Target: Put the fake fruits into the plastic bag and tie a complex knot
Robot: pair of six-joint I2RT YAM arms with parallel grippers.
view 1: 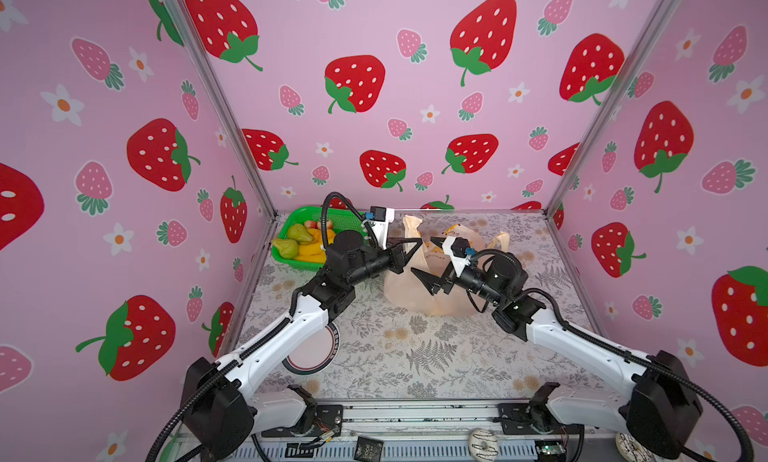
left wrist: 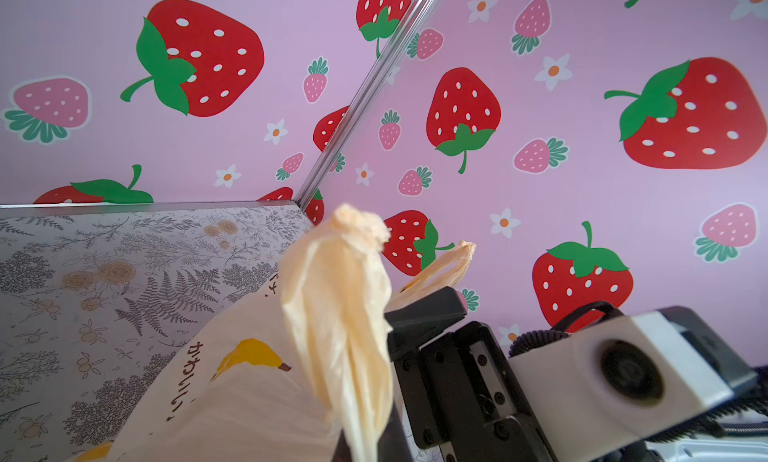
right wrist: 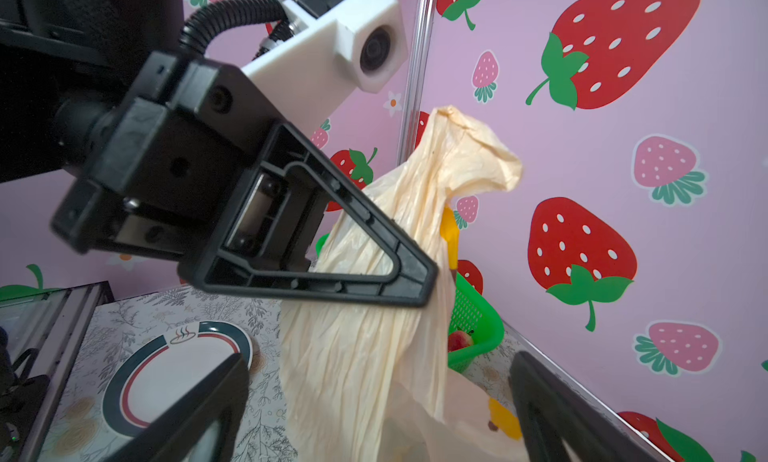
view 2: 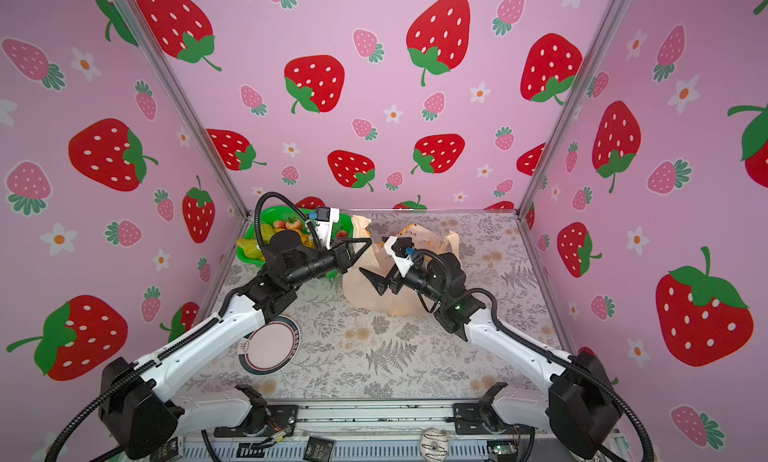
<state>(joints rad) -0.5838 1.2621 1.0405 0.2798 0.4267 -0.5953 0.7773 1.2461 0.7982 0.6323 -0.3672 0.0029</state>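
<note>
Peach plastic bag (view 1: 399, 290): one | left gripper (view 1: 417, 242) pinching it | right gripper (view 1: 430, 261) wide | green basket (view 1: 305, 211): one

On the table (view 1: 436, 356) plastic bag (view 1: 432, 291) sits toward the back, basket (view 1: 291, 261) holding fake fruits (view 1: 301, 240) just left of it in the corner, plate (view 1: 313, 351) nearer front-left.

The plastic bag (view 1: 432, 297) at the black left jaws is translucent peach-orange, printed with yellow bananas and dark brown lettering. Left of those jaws, a bright green mesh basket (view 1: 286, 261) shows yellow, green and red-pink fake fruits (view 1: 299, 239). The surface (view 1: 415, 356) carries grey ferns and tan blooms. Well in front of the jaws, the plate (view 2: 270, 347) is white, ringed dark green and red.
</note>
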